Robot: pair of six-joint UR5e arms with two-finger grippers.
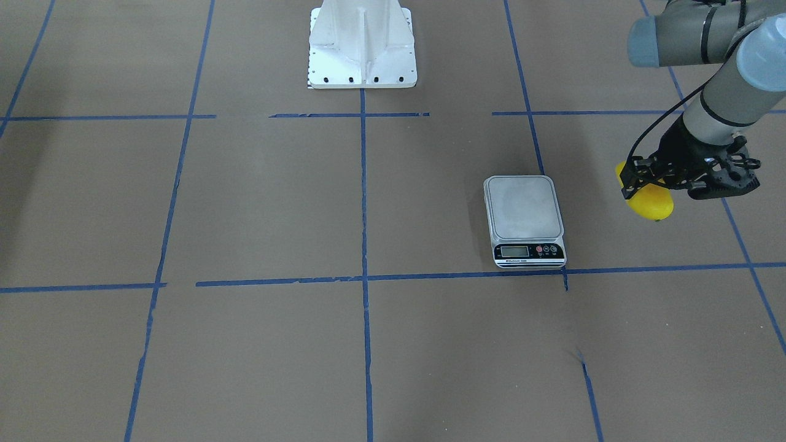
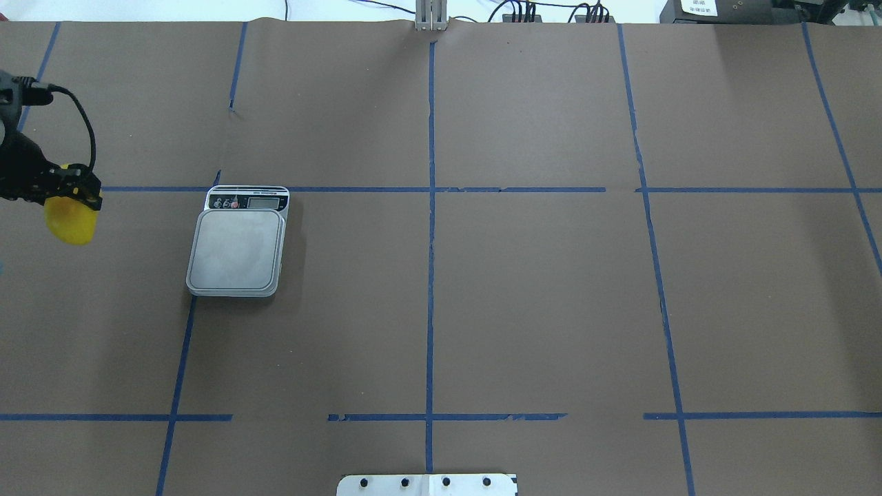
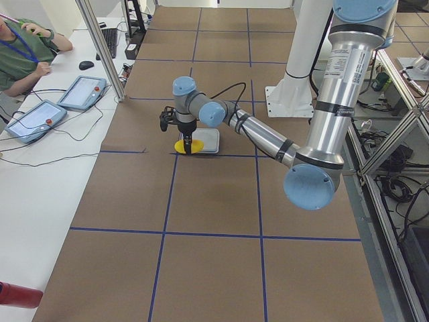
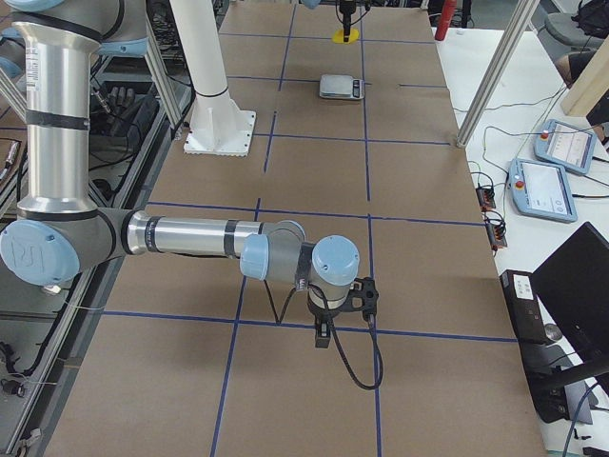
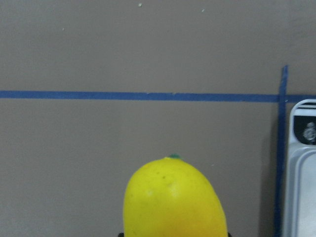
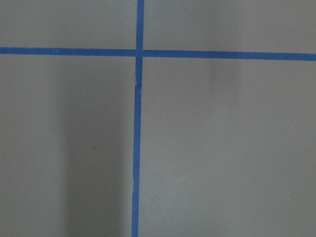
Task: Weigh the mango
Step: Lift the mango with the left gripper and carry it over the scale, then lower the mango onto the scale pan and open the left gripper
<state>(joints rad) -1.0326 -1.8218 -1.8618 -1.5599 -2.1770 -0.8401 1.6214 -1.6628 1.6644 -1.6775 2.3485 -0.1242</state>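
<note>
The mango is bright yellow and sits between the fingers of my left gripper, which is shut on it. In the overhead view the mango and left gripper are at the far left, a short way left of the scale. The scale has a bare grey platform and a small display. The left wrist view shows the mango's tip and the scale's edge at the right. My right gripper shows only in the exterior right view, over bare table, and I cannot tell its state.
The brown table is marked with blue tape lines. The white robot base stands at the middle of the robot's side. Operator tablets lie on a side table beyond the far edge.
</note>
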